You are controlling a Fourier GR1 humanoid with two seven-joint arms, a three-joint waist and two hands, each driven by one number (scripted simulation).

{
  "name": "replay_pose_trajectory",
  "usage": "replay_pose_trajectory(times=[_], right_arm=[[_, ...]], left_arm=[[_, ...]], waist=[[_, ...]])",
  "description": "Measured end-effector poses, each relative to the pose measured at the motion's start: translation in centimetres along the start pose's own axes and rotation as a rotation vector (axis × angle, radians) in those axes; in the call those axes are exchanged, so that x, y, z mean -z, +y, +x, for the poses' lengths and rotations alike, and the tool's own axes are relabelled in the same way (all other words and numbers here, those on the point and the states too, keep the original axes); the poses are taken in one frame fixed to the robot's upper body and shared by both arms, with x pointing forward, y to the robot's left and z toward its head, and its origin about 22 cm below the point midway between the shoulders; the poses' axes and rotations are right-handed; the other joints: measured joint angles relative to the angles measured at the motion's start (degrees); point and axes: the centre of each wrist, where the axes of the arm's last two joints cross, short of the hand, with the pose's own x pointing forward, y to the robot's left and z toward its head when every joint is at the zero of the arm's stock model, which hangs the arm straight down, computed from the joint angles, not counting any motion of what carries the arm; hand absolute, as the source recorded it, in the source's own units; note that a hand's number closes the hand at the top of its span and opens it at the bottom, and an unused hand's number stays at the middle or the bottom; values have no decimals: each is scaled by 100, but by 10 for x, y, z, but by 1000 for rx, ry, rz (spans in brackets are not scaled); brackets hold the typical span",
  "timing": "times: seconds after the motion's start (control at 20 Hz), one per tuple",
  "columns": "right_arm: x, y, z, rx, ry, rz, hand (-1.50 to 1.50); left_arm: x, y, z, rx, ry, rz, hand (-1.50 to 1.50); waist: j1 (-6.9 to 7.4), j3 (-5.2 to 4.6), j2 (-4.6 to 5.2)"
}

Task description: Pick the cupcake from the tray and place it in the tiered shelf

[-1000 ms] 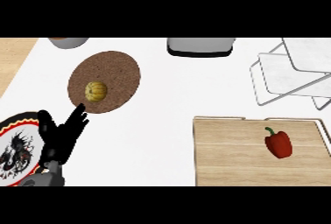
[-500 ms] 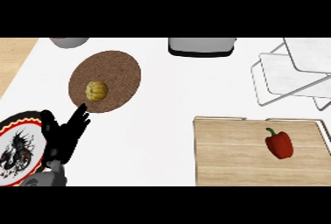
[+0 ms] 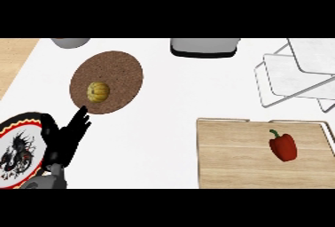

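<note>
At lower left, the left hand (image 3: 65,139) points up the frame, fingers straight and relaxed, fingertips just below the round brown tray (image 3: 118,71). The cupcake (image 3: 98,91) sits on the tray's left part. The tiered shelf (image 3: 294,75) stands at upper right.

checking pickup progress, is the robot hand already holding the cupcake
No, the left robot hand has straight fingers just short of the round brown tray, and the cupcake sits untouched on it.

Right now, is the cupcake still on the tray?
Yes. The cupcake sits on the round brown tray, untouched; the open left hand is just below it.
</note>
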Motion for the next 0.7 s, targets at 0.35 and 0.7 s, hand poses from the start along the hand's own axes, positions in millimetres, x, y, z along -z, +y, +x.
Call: replay_pose_trajectory(times=[0.35, 0.7], right_arm=[[7, 14, -9, 20, -44, 8, 150], [12, 5, -5, 23, -20, 4, -150]], left_arm=[[-2, 6, 4, 0, 3, 0, 0], [1, 3, 9, 6, 2, 2, 0]], waist=[[-12, 2, -5], [-13, 2, -3]])
